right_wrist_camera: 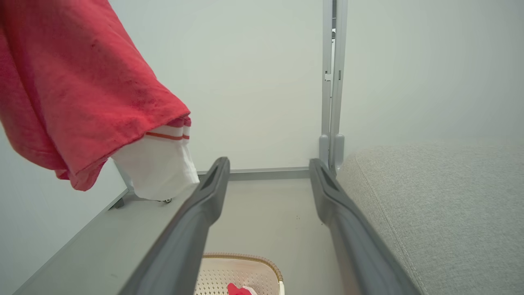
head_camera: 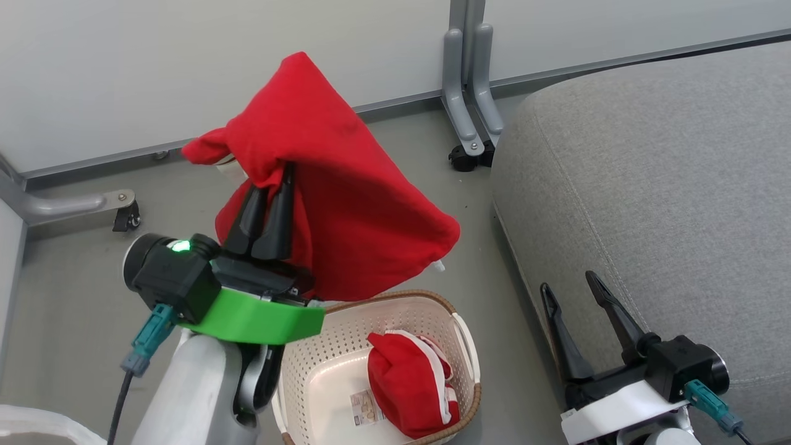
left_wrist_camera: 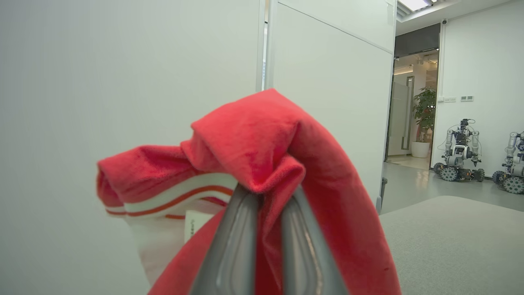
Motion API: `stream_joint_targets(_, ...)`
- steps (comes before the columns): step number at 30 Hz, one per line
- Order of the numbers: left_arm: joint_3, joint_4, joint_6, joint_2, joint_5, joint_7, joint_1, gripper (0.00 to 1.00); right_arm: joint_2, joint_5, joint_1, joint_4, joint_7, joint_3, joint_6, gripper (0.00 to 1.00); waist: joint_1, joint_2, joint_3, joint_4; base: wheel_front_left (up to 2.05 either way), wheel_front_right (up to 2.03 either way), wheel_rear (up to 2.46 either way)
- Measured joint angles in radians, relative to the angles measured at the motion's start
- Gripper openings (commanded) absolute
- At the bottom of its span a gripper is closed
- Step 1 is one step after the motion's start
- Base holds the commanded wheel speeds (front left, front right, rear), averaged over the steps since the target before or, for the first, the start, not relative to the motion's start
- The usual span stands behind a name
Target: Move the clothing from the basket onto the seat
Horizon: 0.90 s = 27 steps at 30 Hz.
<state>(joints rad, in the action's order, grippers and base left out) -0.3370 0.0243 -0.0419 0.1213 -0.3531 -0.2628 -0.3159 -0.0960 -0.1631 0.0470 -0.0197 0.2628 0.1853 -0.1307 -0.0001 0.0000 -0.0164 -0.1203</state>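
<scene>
Here the left gripper (head_camera: 275, 182), poised fingers-up above the basket (head_camera: 346, 346), pinches a red garment (head_camera: 352, 204) (right gripper (head_camera: 567, 281) gapes wide).

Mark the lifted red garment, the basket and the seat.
lifted red garment (head_camera: 358, 185), head view, middle of the hanging cloth.
basket (head_camera: 321, 352), head view, perforated inner left wall.
seat (head_camera: 667, 161), head view, bare grey top surface.

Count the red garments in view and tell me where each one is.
2. The first garment hangs from the shut left gripper, up in the air, clear of the basket. The second garment lies bunched inside the basket. Another could be hidden beneath it.
</scene>
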Motion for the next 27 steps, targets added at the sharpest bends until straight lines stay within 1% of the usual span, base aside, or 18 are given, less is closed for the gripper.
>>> stream_joint_targets(6, -0.03, 0.012, -0.047, -0.019, 0.037, 0.0, 0.01, 0.0, 0.004, 0.005, 0.008, 0.018, 0.0, 0.007, 0.0, 1.0, 0.0, 0.0, 0.004, -0.001, 0.0, 0.0, 0.0)
stream_joint_targets(12, -0.083, 0.024, -0.073, -0.04, 0.045, 0.0, 0.021, 0.0, -0.004, 0.007, 0.01, 0.029, 0.0, 0.007, 0.0, 1.0, 0.0, 0.0, 0.001, 0.006, 0.0, 0.0, 0.0)
stream_joint_targets(15, -0.092, 0.037, -0.078, -0.044, 0.052, 0.0, 0.03, 0.0, -0.007, 0.007, 0.01, 0.032, 0.0, 0.009, 0.0, 1.0, 0.0, 0.0, -0.001, 0.008, 0.0, 0.0, 0.0)
stream_joint_targets(20, -0.11, 0.104, -0.083, -0.059, 0.055, 0.0, 0.036, 0.0, -0.011, 0.007, 0.012, 0.036, 0.0, 0.013, 0.0, 1.0, 0.0, 0.0, -0.003, 0.009, 0.0, 0.0, 0.0)
stream_joint_targets(27, -0.127, 0.106, -0.086, -0.065, 0.057, -0.001, 0.056, 0.0, -0.016, 0.006, 0.021, 0.034, 0.0, 0.016, 0.0, 1.0, 0.0, 0.0, -0.001, 0.013, 0.0, 0.0, 0.0)
